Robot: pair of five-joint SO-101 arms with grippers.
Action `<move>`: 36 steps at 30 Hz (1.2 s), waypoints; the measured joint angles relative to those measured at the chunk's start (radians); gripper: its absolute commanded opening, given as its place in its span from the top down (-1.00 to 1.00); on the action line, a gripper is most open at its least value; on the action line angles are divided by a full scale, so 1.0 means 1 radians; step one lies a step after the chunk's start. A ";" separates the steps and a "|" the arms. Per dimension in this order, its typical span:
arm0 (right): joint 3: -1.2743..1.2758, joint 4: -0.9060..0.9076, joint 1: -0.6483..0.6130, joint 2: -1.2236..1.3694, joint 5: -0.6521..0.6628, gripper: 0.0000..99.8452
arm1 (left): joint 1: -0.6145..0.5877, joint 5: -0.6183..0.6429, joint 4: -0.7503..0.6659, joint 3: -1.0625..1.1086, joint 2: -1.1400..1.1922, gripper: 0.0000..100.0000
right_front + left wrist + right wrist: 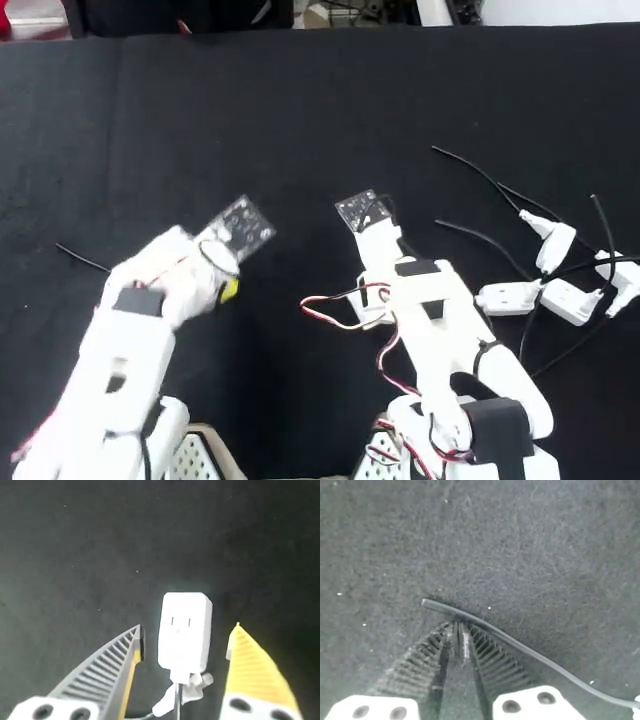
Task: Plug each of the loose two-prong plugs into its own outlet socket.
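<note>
My left gripper (187,626) is spread wide. A white socket block (184,630) sits between its 2 fingers, and I see a gap on each side of it. My right gripper (460,626) is pressed together, low over the black cloth (545,540). Its tips are right at a thin black wire (530,652), but I cannot tell if they pinch it. From above, more white plugs and sockets (510,297) lie in a bunch past the right arm.
</note>
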 measured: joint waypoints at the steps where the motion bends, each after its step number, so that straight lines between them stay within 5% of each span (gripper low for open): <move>1: 0.000 0.000 0.000 0.000 0.000 0.98 | 0.000 0.000 0.000 -0.037 0.057 0.46; 11: 0.000 0.000 0.000 0.000 0.000 0.98 | 0.009 -0.029 0.021 -0.245 0.470 0.46; 24: 0.000 0.000 0.000 0.000 0.000 0.98 | -0.017 -0.026 0.021 -0.324 0.628 0.47; 30: 0.000 0.000 0.000 0.000 0.000 0.98 | -0.015 0.009 0.080 -0.362 0.631 0.95; 36: 0.000 0.000 0.000 0.000 0.000 0.98 | -0.018 0.064 0.250 -0.486 0.631 0.94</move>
